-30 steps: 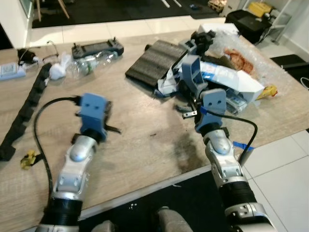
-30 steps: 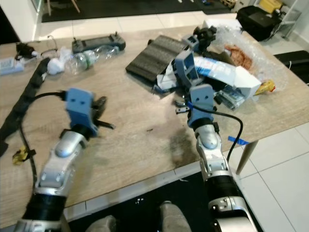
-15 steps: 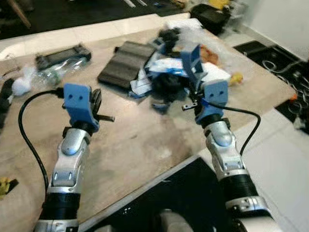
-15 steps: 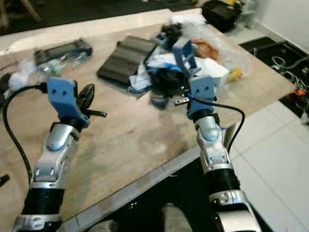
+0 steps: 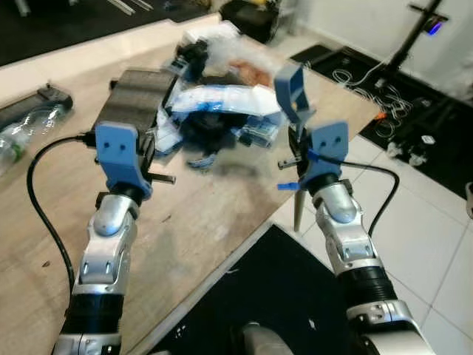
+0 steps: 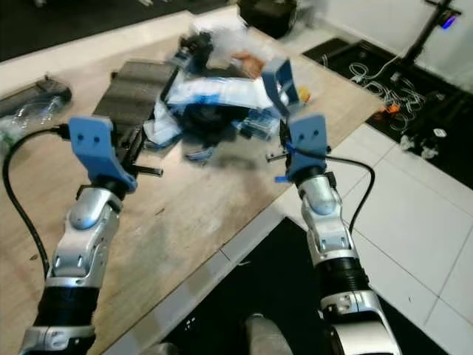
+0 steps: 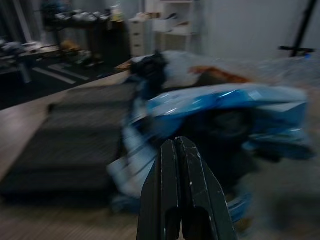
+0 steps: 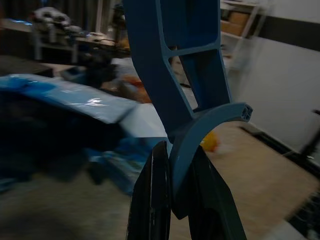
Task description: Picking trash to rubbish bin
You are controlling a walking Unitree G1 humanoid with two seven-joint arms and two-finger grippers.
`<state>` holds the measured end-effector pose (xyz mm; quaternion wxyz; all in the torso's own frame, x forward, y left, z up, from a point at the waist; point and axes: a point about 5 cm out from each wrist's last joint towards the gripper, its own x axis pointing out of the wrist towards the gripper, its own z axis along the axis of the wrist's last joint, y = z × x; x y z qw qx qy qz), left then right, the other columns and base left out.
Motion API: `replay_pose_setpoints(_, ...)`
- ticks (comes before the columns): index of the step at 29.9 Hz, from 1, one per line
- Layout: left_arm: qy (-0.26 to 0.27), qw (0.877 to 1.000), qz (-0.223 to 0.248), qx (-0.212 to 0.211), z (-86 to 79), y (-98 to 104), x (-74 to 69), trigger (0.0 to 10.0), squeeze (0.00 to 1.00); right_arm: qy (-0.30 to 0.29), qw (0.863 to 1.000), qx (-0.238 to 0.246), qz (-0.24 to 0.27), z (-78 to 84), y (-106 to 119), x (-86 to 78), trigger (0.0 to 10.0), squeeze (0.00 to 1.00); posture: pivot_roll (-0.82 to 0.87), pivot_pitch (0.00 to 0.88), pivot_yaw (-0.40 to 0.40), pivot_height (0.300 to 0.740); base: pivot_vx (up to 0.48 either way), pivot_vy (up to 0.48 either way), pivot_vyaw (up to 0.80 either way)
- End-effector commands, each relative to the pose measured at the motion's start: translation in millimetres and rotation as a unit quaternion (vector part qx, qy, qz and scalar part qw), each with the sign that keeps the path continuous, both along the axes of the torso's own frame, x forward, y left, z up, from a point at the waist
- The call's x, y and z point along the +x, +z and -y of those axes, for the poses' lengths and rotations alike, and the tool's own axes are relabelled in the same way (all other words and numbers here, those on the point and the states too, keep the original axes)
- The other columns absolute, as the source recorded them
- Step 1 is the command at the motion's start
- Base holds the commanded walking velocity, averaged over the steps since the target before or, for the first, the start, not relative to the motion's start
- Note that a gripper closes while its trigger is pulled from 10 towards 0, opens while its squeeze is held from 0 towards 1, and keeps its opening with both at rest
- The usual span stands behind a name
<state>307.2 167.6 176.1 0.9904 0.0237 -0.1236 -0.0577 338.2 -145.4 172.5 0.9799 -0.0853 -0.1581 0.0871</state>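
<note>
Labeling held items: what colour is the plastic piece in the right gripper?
Blue plastic piece, clearest in the right wrist view.

Trash heap (image 5: 214, 122): motion-blurred; we cannot separate its items.
Plastic bottle (image 5: 26, 129): cut by the frame edge.
Blue plastic piece (image 8: 185, 75): top cut off.

A light wooden bench (image 5: 222, 200) runs across the room, its corner jutting toward white floor tiles (image 5: 421, 222). Below the bench's near edge lies a black mat (image 5: 273, 296). Beyond the corner, a tangle of white cables (image 5: 369, 78) sprawls over a dark mat (image 5: 421, 126), beside a black stand (image 5: 414, 29) with a small blue light partway up. Past the bench's far side, white drawers (image 7: 145, 32) and shelving (image 7: 177, 22) stand against a pale grey wall (image 7: 250, 30), with dark tables (image 7: 75, 25) off to one side.
</note>
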Motion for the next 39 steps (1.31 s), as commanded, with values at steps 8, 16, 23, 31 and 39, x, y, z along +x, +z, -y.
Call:
replay_pose_setpoints(8,-0.013,1.000,-0.008,0.003,4.8,-3.6,-0.5,10.0,0.00,0.002,1.000,0.000,-0.002,1.0,1.2,-0.3,10.0,0.00,0.04,0.063,-0.061,0.740,0.000,0.000,-0.72)
replay_pose_setpoints(16,-0.033,0.998,-0.017,0.044,12.7,-10.2,-2.6,10.0,0.00,0.004,1.000,-0.003,-0.006,-0.5,-0.7,-0.2,10.0,0.00,0.05,0.065,-0.061,0.740,0.000,0.000,-0.72)
replay_pose_setpoints(23,-0.044,0.995,-0.027,0.085,17.4,-18.4,-3.7,10.0,0.00,0.006,1.000,-0.006,-0.010,-1.5,-4.1,-1.2,10.0,0.00,0.05,0.066,-0.060,0.740,0.000,0.000,-0.72)
replay_pose_setpoints(31,-0.015,0.996,-0.043,0.081,17.4,-26.6,-2.8,10.0,0.00,0.010,0.999,-0.019,-0.026,-3.2,-14.9,-4.0,10.0,0.00,0.05,0.066,-0.058,0.740,0.000,0.000,-0.72)
replay_pose_setpoints(39,0.001,0.996,-0.060,0.073,13.3,-38.0,-6.9,10.0,0.00,0.012,0.998,-0.025,-0.056,-4.8,-33.3,-9.1,10.0,0.00,0.05,0.072,-0.059,0.740,0.000,0.000,-0.72)
